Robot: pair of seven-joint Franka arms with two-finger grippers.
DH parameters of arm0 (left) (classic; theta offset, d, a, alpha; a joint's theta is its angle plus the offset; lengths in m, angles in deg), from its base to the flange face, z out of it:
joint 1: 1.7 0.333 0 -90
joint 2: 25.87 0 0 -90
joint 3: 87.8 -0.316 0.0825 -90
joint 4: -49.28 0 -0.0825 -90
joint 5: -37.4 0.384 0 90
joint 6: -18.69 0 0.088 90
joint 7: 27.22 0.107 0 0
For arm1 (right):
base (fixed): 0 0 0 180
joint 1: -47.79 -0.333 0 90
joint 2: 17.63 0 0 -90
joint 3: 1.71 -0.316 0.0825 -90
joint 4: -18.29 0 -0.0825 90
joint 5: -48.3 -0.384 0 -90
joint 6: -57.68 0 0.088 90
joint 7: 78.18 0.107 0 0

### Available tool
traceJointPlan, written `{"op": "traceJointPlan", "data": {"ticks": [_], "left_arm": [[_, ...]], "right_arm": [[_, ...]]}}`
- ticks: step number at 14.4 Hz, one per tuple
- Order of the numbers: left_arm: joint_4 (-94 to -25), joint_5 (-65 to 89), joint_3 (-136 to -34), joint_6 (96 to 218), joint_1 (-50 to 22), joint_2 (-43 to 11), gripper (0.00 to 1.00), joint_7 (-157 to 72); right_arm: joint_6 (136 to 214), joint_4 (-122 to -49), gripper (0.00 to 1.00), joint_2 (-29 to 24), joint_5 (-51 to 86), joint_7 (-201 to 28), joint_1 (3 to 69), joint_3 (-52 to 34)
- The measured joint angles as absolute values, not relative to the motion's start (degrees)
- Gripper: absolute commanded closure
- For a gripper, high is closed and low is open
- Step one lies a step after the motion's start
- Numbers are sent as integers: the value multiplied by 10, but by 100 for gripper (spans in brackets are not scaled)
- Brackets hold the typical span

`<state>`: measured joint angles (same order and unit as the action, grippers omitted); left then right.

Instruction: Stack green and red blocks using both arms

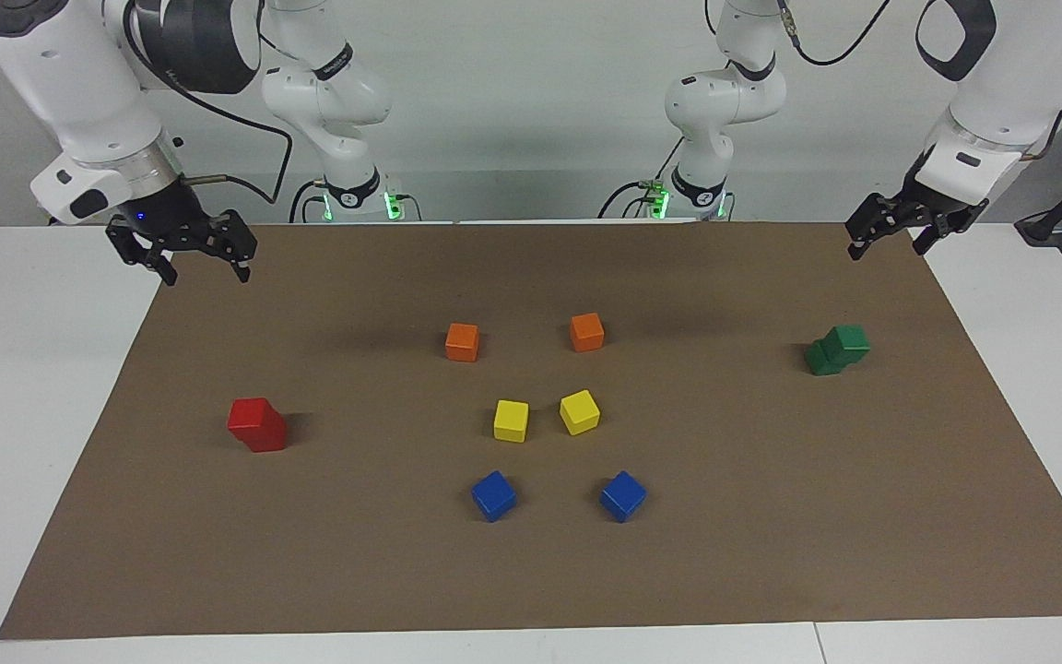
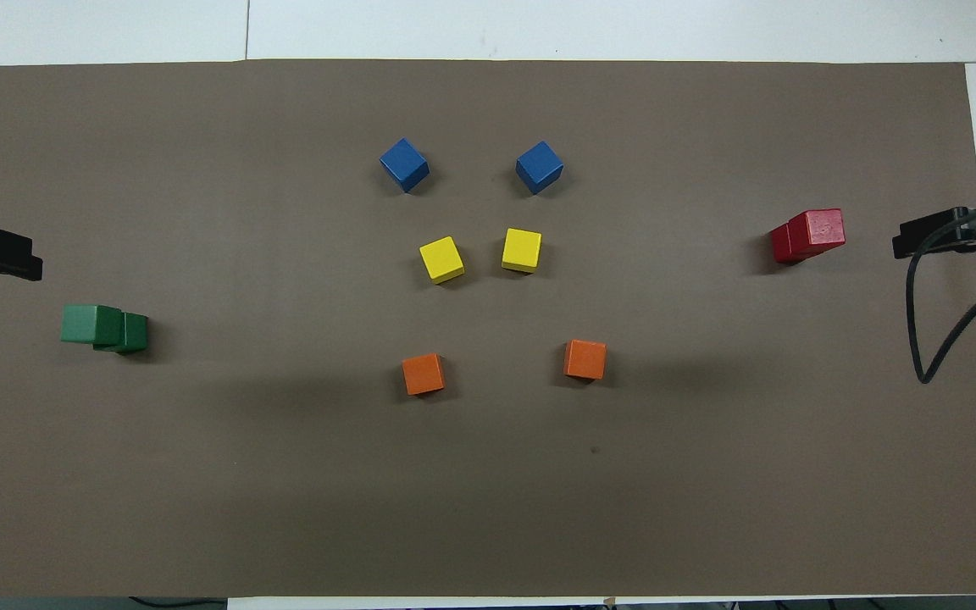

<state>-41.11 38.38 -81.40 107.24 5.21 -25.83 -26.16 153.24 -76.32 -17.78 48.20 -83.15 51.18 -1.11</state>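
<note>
Two red blocks stand stacked, the upper one offset, toward the right arm's end of the brown mat; the stack also shows in the overhead view. Two green blocks stand stacked the same way toward the left arm's end, and show in the overhead view. My right gripper is open and empty, raised over the mat's end near its base, apart from the red stack; it shows in the overhead view. My left gripper is open and empty over the mat's other end, and shows in the overhead view.
In the middle of the mat lie two orange cubes, two yellow cubes and two blue cubes, each standing alone. White table borders the mat. A black cable hangs by the right gripper.
</note>
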Motion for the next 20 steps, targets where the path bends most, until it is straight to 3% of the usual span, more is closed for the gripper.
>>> {"op": "traceJointPlan", "data": {"ticks": [20], "left_arm": [[-411, 378, -819, 1079, 48, -257, 0, -262]], "right_arm": [[1532, -763, 0, -178, 482, -831, 501, -2]]}}
